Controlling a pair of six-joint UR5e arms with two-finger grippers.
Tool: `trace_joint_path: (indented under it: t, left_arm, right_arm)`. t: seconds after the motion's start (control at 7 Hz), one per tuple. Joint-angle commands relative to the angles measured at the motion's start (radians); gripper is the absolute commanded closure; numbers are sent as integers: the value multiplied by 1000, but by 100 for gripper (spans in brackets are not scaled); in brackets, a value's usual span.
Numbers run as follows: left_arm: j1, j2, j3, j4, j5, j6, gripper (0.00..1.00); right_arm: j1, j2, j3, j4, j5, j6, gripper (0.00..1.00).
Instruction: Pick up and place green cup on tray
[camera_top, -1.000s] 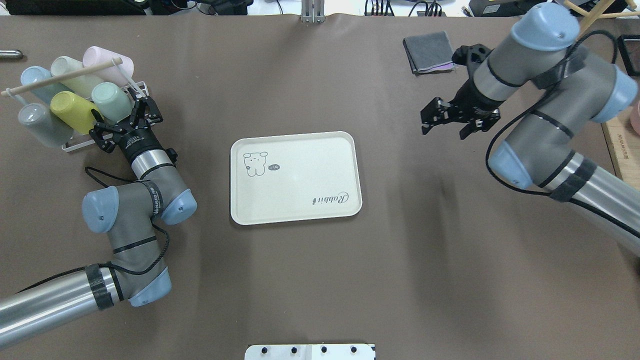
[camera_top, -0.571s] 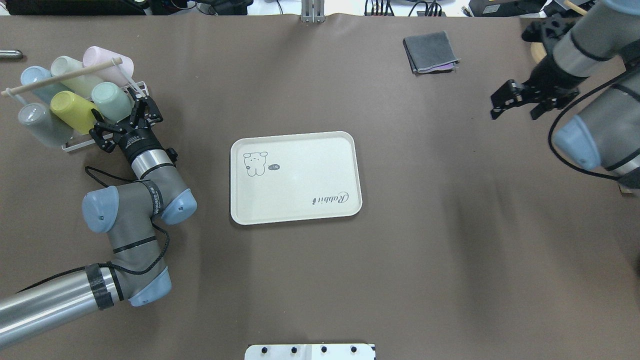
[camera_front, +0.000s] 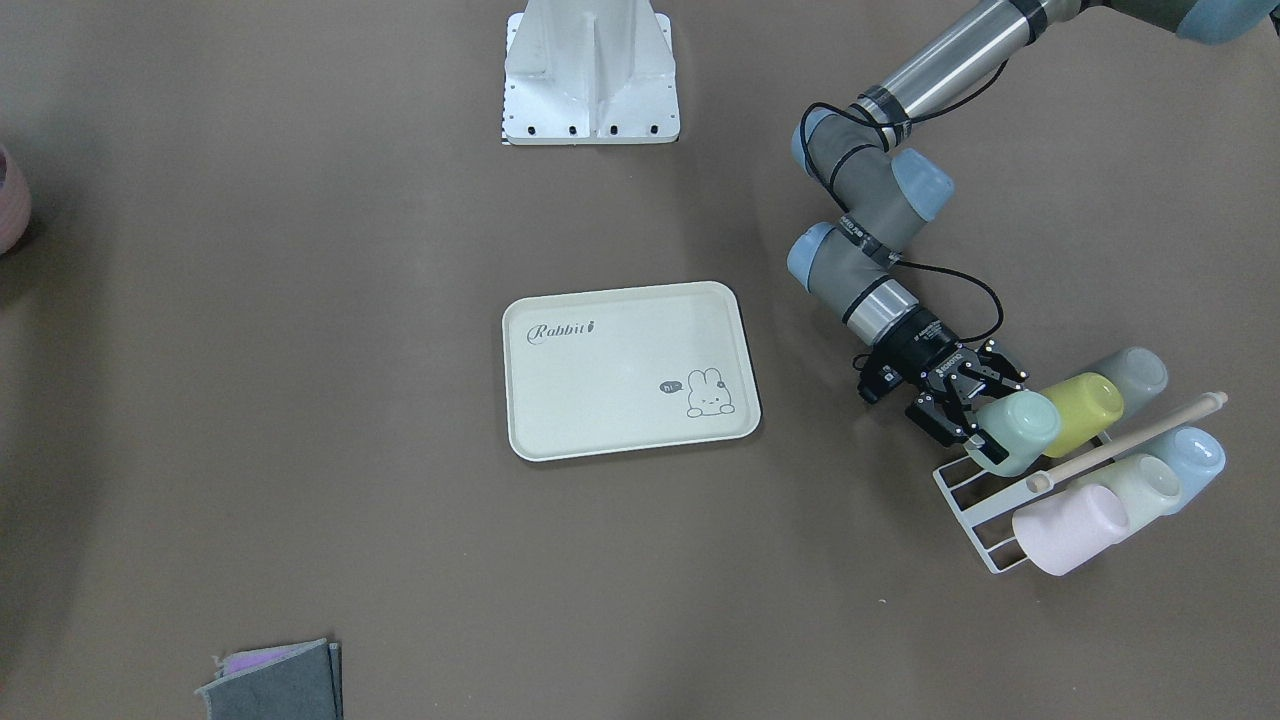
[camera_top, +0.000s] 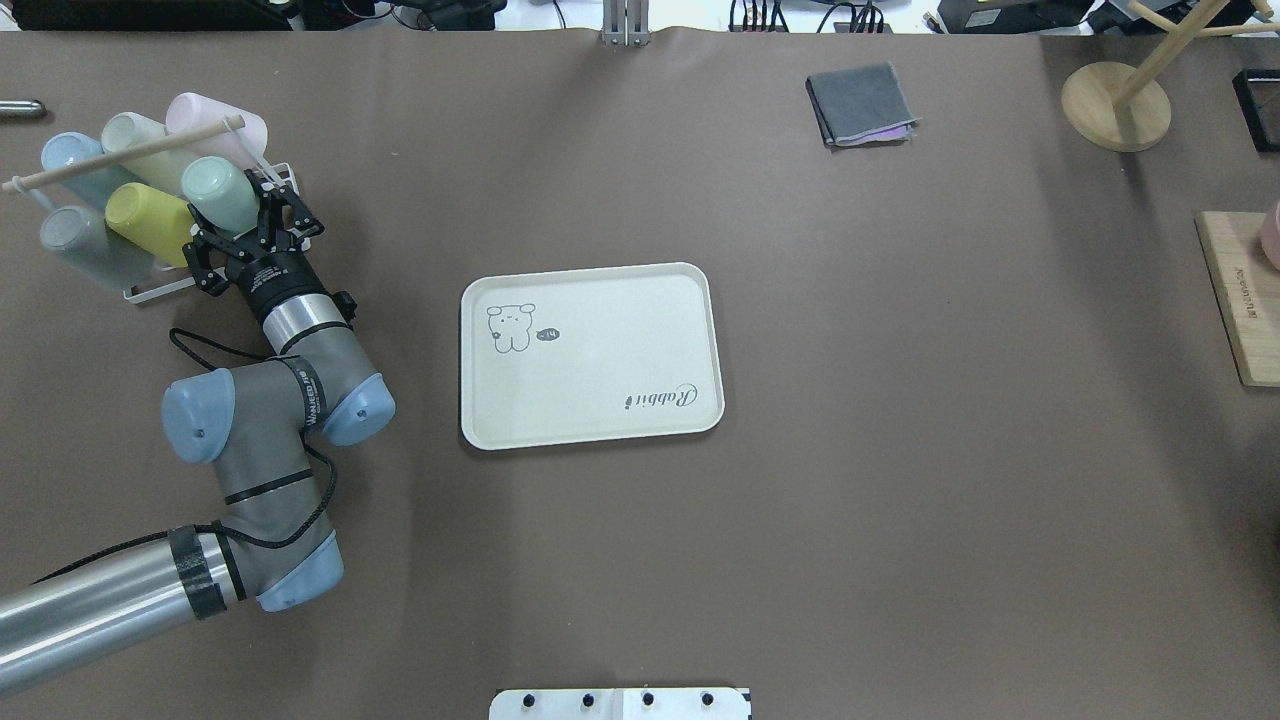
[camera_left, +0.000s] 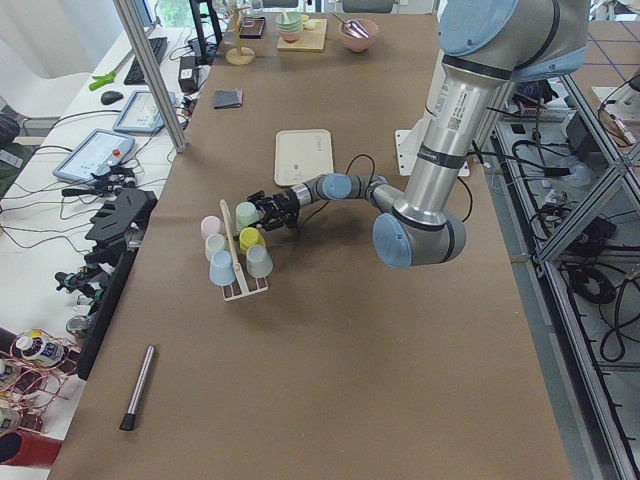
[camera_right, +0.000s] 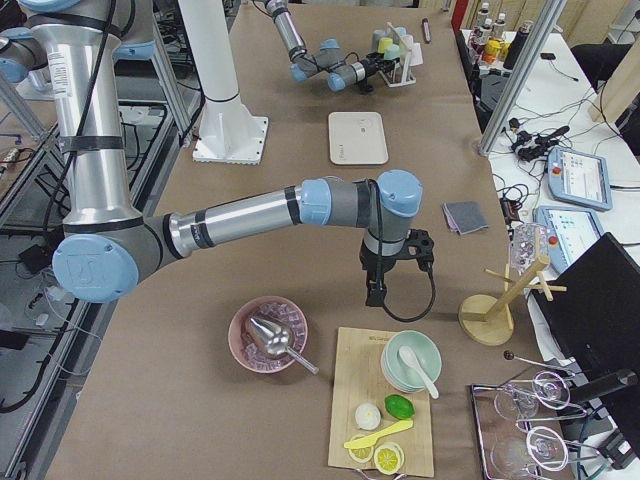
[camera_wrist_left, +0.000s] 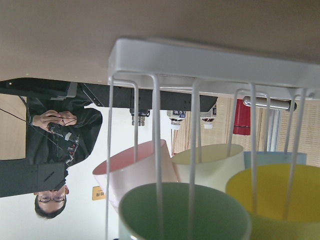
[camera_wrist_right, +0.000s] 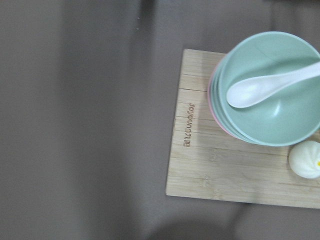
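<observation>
While the left hand (camera_top: 242, 220) sits at the cup rack (camera_top: 160, 288), well off the tray (camera_top: 600, 340) on the robot's left side, its jaws straddle the side of the green cup (camera_top: 220, 190). Can't tell whether the pads actually touch it.

Green cup: in the rack, tilted, bottom end up. It is the cup of the front row closest to the tray, but well apart from it and not on it.

Front row, going away from the tray: green cup, yellow-green cup (camera_top: 145, 210) touching or just beside it, then grey cup (camera_top: 75, 240). Second row: pink cup (camera_top: 215, 115), pale whitish-green cup (camera_top: 135, 135), blue cup (camera_top: 65, 155). A wooden dowel (camera_top: 120, 152) runs across the rack over them.

Tray: flat on the desk (camera_top: 900, 450), "Rabbit" script and bunny drawing facing up.

Right hand (camera_right: 375, 292): shows only in the exterior right view, pointing down, well away from the tray on the robot's right side. It is open. Its wrist view looks down on a wooden board (camera_wrist_right: 225, 170) carrying a stack of bowls (camera_wrist_right: 280, 115) with a white spoon (camera_wrist_right: 260, 90) in the top one.

Folded grey cloth (camera_top: 860, 100) lies beyond the tray, on its far right.
</observation>
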Motion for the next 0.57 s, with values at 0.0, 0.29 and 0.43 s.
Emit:
trace_joint_path:
  t: [0.0,0.29,0.43]
  left_arm:
    - [-13,7,-27,0,0,17,37]
    - [-20,10,-68,0,0,43,37]
    - [-20,24,-91,0,0,64,37]
  right_arm:
    - [18,-23,0,1,-12,-4,0]
    - [18,-22,2,3,-9,-4,0]
    - [18,-26,-1,4,-8,-2,0]
